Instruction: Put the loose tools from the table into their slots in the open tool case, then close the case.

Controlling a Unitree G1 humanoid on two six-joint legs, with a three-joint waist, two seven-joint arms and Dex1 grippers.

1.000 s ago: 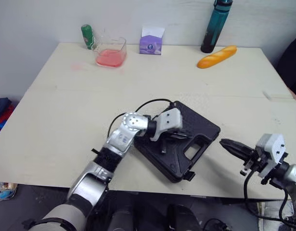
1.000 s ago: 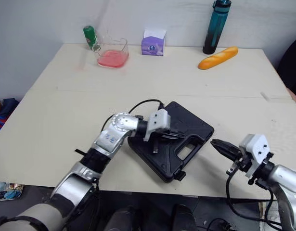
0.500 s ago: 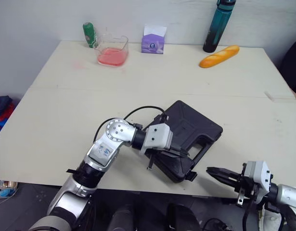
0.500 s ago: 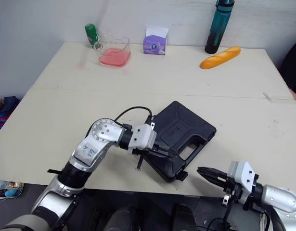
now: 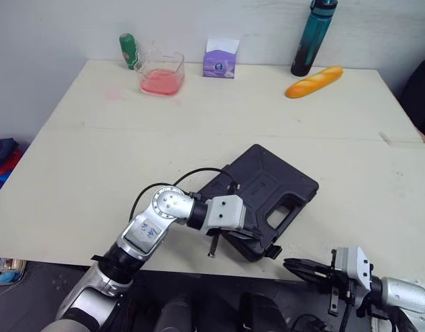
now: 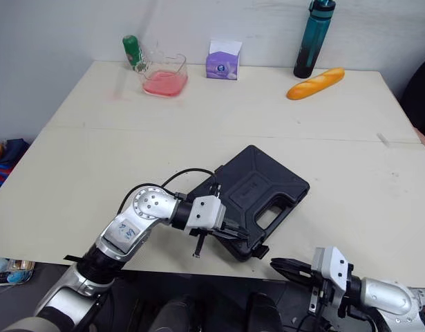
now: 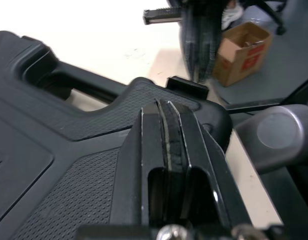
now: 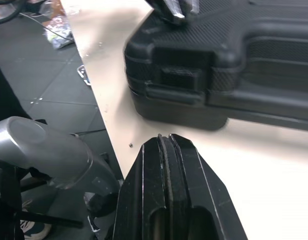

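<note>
- The two fingers of my left gripper (image 7: 169, 106) are pressed together with nothing between them. They lie along the textured lid of the black tool case (image 5: 271, 187), near its front corner. I cannot tell whether they bear on the lid or hang just above it.
- The fingers of my right gripper (image 8: 166, 141) are also pressed together and hold nothing. They sit at the front edge of the table (image 5: 95, 159), just above its top, with the tips aimed at the case's near corner and apart from it.
- The case is closed and lies slantwise, its corner with the latch (image 8: 176, 86) close to the table's front edge. Its handle cut-out faces my right side.
- Bare tabletop runs wide on both sides of the case and behind it.
- Along the far edge stand a green bottle (image 5: 128, 51), a clear tub (image 5: 159, 74) with pink in it, a purple box (image 5: 219, 62), a teal bottle (image 5: 313, 34) and a bread loaf (image 5: 313, 81), all well apart from the case.
- A pale wall (image 5: 53, 28) is behind the table, and a cardboard box (image 7: 242, 52) sits on the dark floor (image 8: 53, 75).
</note>
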